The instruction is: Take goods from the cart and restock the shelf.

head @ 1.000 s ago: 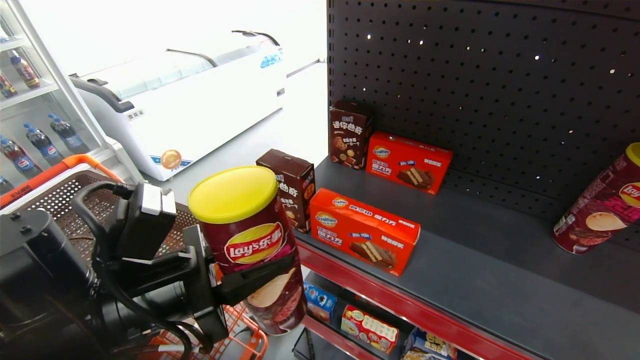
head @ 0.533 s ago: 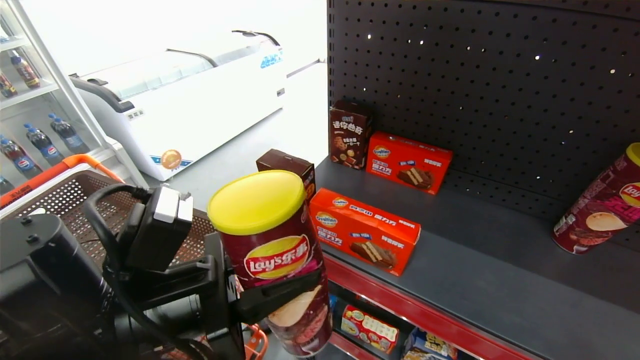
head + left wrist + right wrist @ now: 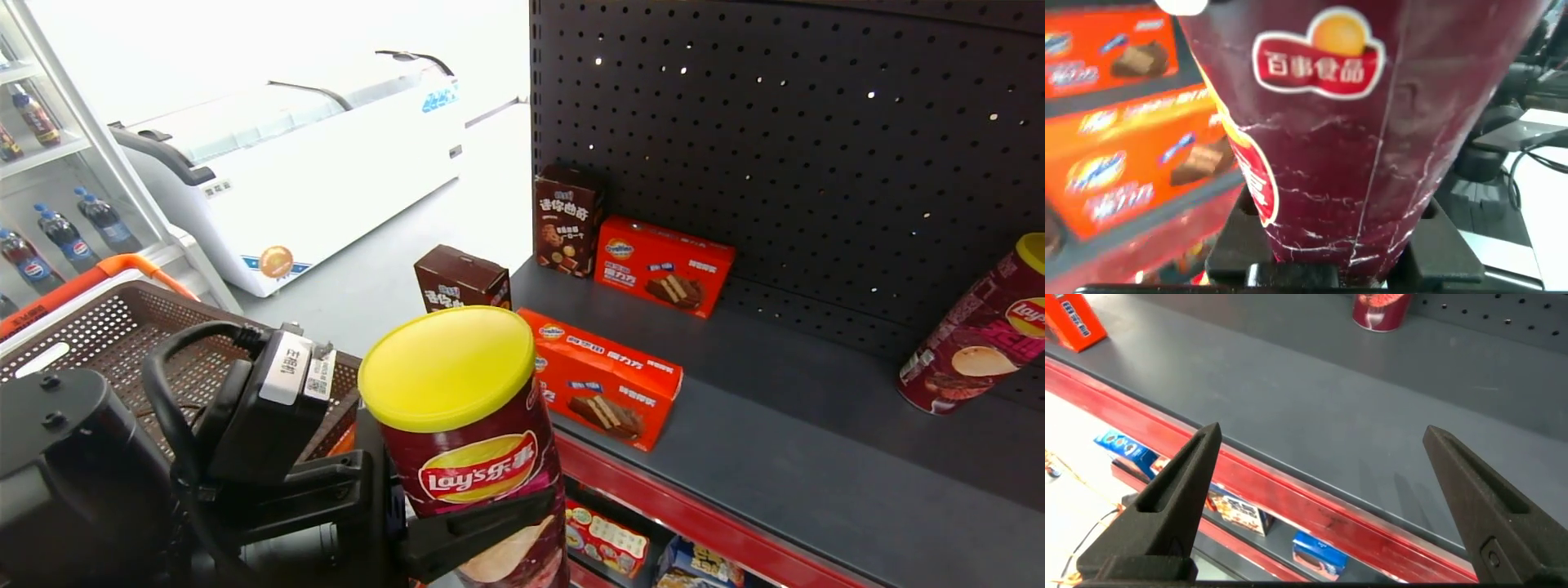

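Left claw [image 3: 457, 531] pinching a yellow-lidded chip can [image 3: 465, 408], lid up, just before the red front edge [image 3: 653, 506] of the dark grey shelf [image 3: 784, 457], right claw [image 3: 1321, 433] spread above it (orange boxes [image 3: 608, 392], a second can [image 3: 971, 335] standing before black pegboard [image 3: 775, 122]), brown cart [image 3: 122, 327] beside, white chest freezer [image 3: 310, 163] beyond.

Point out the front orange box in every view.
Head view: front orange box at the shelf's front, behind the chip can's lid.
Left wrist view: beside the chip can.
Right wrist view: cut by the frame, far along the shelf.
Shared landmark: the shelf's red front edge.
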Tool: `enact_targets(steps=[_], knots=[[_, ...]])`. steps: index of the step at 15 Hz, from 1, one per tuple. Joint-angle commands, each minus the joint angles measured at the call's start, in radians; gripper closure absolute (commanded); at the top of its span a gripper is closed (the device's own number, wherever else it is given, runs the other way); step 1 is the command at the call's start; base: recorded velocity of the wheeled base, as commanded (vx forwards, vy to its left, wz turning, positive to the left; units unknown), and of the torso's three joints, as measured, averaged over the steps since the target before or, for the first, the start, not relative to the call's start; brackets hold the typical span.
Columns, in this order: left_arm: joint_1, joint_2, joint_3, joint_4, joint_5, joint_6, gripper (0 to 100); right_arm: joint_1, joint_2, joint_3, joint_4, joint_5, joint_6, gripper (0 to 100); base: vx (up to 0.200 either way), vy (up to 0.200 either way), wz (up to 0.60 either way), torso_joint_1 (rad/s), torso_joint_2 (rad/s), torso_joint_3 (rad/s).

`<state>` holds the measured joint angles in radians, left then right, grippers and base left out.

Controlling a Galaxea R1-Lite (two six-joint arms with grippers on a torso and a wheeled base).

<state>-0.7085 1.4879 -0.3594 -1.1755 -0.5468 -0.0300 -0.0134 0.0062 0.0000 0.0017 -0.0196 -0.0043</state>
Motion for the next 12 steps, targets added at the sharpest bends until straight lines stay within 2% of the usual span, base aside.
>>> enact_targets(steps=[1, 11, 12], knots=[[-0.002, 0.002, -0.006, -0.003, -0.001, 0.001, 100, 0.0, 0.001, 0.0, 0.0, 0.0, 0.0, 0, 0.0, 0.0, -0.6, -0.007, -0.01, 0.007], [-0.012, 0.018, -0.01, -0.009, -0.008, 0.001, 100, 0.0, 0.001, 0.0, 0.0, 0.0, 0.0, 0, 0.0, 0.0, -0.6, 0.004, 0.0, 0.003], [-0.012, 0.018, -0.01, -0.007, -0.008, 0.002, 100, 0.0, 0.0, 0.0, 0.0, 0.0, 0.0, 0, 0.0, 0.0, 0.0, 0.0, 0.0, 0.0]])
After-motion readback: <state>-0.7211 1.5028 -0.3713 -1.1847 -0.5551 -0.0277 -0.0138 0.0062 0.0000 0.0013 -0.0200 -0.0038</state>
